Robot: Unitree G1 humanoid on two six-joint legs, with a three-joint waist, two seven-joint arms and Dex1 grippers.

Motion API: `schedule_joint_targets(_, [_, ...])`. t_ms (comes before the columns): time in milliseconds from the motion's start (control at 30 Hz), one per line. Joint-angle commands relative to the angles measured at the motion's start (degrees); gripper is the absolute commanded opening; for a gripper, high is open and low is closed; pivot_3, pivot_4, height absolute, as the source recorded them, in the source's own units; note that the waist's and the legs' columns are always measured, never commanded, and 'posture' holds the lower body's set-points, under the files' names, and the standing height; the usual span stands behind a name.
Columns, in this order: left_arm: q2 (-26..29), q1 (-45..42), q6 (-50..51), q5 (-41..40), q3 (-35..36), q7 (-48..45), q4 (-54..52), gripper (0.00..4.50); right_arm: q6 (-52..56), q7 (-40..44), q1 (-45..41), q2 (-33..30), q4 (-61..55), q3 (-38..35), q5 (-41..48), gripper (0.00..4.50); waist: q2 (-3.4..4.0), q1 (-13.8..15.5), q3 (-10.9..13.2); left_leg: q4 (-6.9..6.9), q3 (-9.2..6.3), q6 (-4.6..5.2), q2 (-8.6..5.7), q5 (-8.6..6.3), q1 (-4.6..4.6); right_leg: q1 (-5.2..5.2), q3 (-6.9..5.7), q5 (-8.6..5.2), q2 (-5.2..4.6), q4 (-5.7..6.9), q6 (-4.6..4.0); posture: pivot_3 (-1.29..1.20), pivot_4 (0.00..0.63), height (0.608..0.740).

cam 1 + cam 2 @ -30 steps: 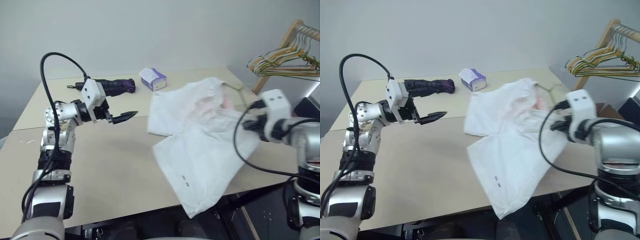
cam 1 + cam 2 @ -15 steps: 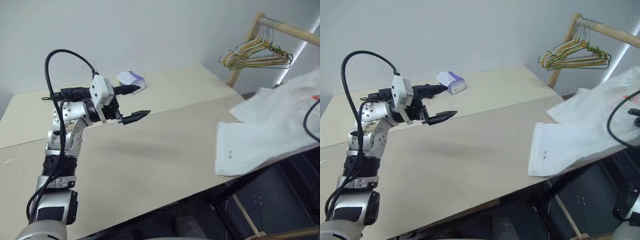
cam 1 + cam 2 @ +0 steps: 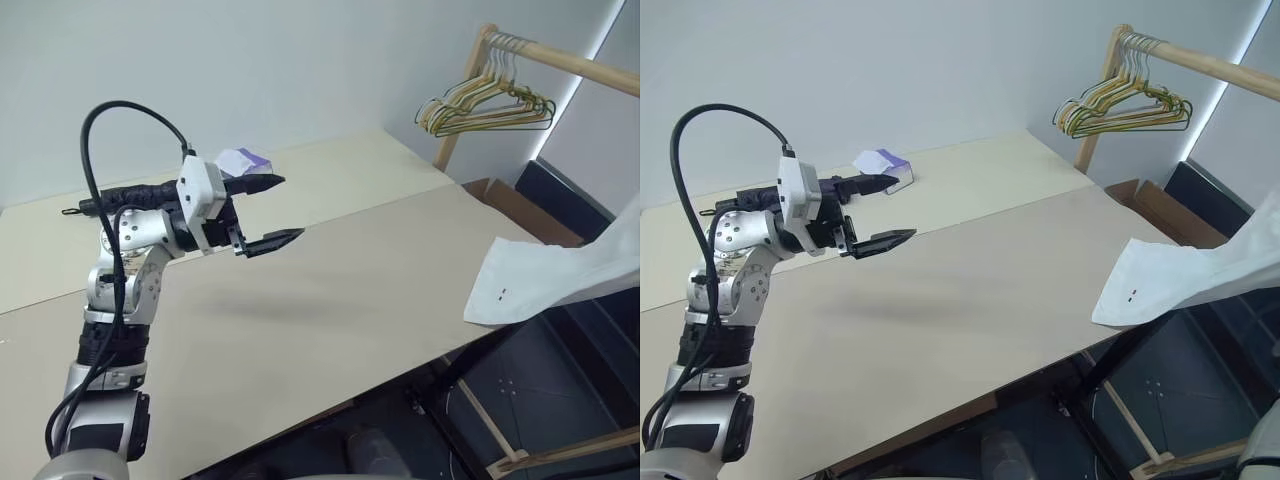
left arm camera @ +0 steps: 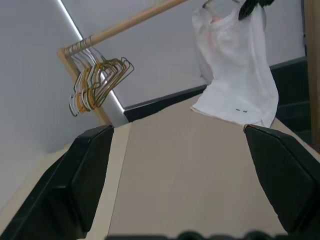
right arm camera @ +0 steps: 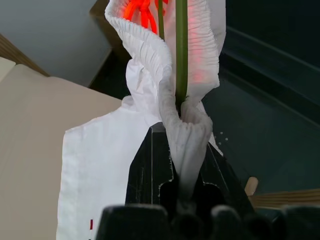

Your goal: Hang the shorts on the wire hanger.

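One tool (image 5: 182,145) pinching shorts (image 5: 100,165), hanger (image 5: 181,55)

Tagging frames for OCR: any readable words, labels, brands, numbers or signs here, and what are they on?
No readable text in any view.
Small dark and red mark near the hem of the white thin cloth shorts: too small to read.
Small white-purple tissue box at the table's far side: any print too small to read.
Red glow inside the gathered waistband, right wrist view: no letters made out.
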Motion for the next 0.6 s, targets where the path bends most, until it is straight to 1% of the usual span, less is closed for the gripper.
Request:
schedule_joint_targets(33, [0.27,0.75,0.12,-4.64,3.07,-0.84,-3.30,4.50,-5.59,-0.70,-2.63,-1.52,3.65,0.96,1.03,0.02,0.05,0.12,0.06,0.00,0.00,0.00,0.00,0.00,0.00,0.00,0.00,0.00,0.00,0.00,0.00,-0.22,0.000,0.740])
schedule_joint_targets(200, [0.42,1.93,-0.80,-4.62,2.63,-0.41,-4.10,4.50,-8.62,-1.05,-3.93,-2.23,8.66,1.75,1.77,0.02,0.14,0.51,0.14,0.00,0.00,0.00,-0.03,0.00,-0.02,0.00,0.00,0.00,-0.02,-0.02,0.04,-0.21,0.000,0.740])
schedule_joint_targets(267, [0.43,2.12,-1.29,-4.08,2.27,-0.42,-3.96,4.50,-9.67,-0.94,-4.29,-2.36,9.89,2.58,1.58,0.02,0.15,0.59,0.13,0.00,-0.01,0.00,-0.04,0.00,-0.03,0.01,0.00,-0.13,-0.02,-0.05,0.28,-0.21,0.000,0.740])
schedule_joint_targets(600, [0.18,1.61,-2.24,-3.71,1.86,-0.66,-3.06,4.50,-13.12,-1.09,-5.62,-3.76,12.11,4.61,1.74,0.02,0.18,0.54,0.16,0.00,0.00,0.00,-0.03,0.00,-0.02,0.01,0.01,-0.15,-0.03,-0.07,0.33,-0.22,0.000,0.740])
